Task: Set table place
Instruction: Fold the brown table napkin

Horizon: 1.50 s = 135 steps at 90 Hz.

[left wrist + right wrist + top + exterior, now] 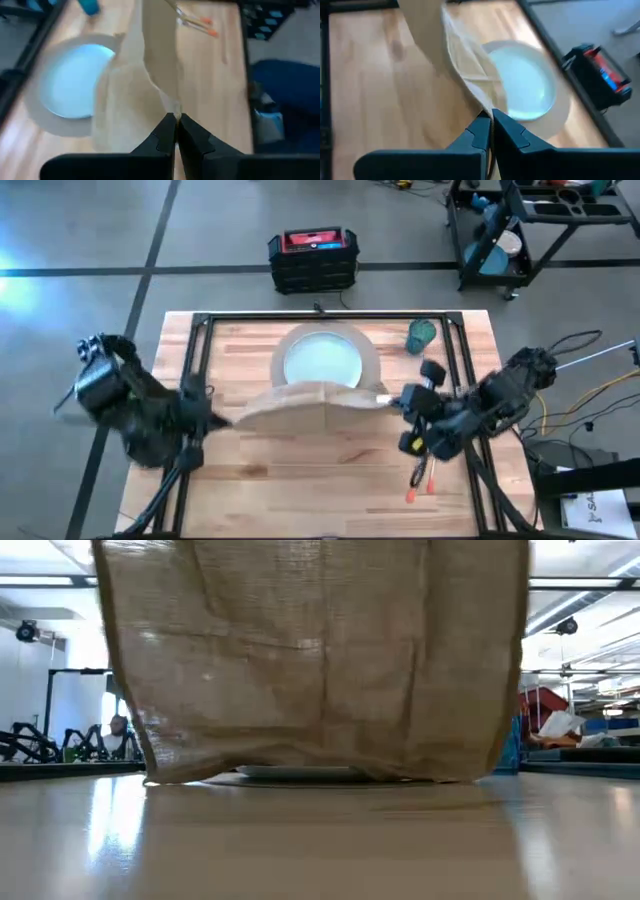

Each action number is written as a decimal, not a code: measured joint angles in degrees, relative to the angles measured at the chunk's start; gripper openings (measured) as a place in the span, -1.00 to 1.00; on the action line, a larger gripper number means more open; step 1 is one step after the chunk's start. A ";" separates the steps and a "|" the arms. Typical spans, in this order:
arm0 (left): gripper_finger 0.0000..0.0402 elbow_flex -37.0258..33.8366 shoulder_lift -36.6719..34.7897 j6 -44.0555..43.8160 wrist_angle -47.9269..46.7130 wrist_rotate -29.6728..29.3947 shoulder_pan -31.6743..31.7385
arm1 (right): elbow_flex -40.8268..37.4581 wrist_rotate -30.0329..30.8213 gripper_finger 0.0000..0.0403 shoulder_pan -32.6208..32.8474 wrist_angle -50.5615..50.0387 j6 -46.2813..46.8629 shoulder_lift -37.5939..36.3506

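Both grippers, left (176,119) and right (491,116), fingers clenched on opposite corners of a limp tan woven cloth napkin (305,402), hold it sagging above the light-wood tabletop (300,480) (light, floppy, best gripped at corners) before a pale blue round plate (322,362).

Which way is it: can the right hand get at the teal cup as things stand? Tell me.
Probably not yet. The right hand is shut on a corner of the napkin, stretched between it and the left hand. The teal cup stands clear just behind it, but the napkin must go down first.
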 joint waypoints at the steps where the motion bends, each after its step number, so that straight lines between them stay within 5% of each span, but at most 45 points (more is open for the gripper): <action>1: -1.00 -0.30 0.30 -0.54 0.24 -0.03 -0.49 | -0.43 -0.22 -1.00 0.37 -0.04 0.75 0.09; 45: -1.00 -9.83 12.31 -9.37 15.30 4.69 -7.06 | -7.94 -3.78 -1.00 13.50 0.14 26.28 10.17; 91: -1.00 -20.12 10.61 -18.71 11.79 2.63 -6.48 | -9.93 -5.68 -1.00 7.73 0.01 18.35 14.43; 135: -1.00 -34.29 1.95 -21.67 11.78 0.38 -4.71 | -24.59 -6.49 -1.00 -2.49 0.50 11.28 11.57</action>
